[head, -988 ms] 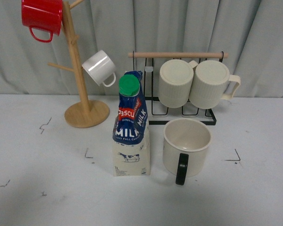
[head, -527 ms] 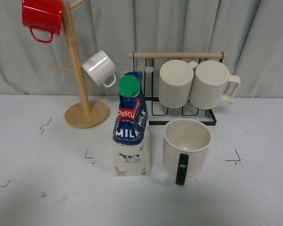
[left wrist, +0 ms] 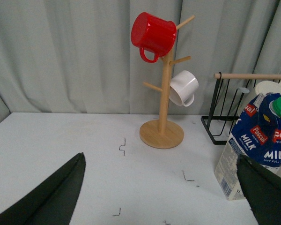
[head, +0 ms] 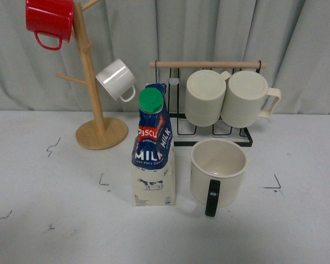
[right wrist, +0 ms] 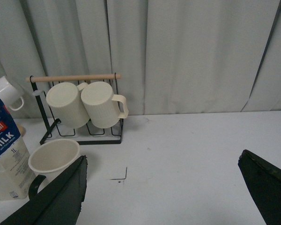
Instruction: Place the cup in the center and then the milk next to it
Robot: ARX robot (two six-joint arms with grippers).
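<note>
The cup point(head: 218, 171), a wide cream mug with a black handle facing me, stands upright on the white table. It also shows in the right wrist view point(right wrist: 54, 158). The milk point(head: 153, 148), a blue and cream carton with a green cap, stands upright just left of the cup, close but apart. It also shows in the left wrist view point(left wrist: 256, 143) and the right wrist view point(right wrist: 5, 152). My left gripper point(left wrist: 161, 187) is open and empty, to the left of the milk. My right gripper point(right wrist: 161, 190) is open and empty, to the right of the cup. Neither gripper shows in the front view.
A wooden mug tree point(head: 91, 82) with a red mug point(head: 48, 21) and a small white mug point(head: 116, 80) stands back left. A black wire rack point(head: 209, 104) holding two ribbed cream mugs point(head: 225, 98) stands right behind the cup. Grey curtain behind. Black corner marks point(head: 273, 183) on the table.
</note>
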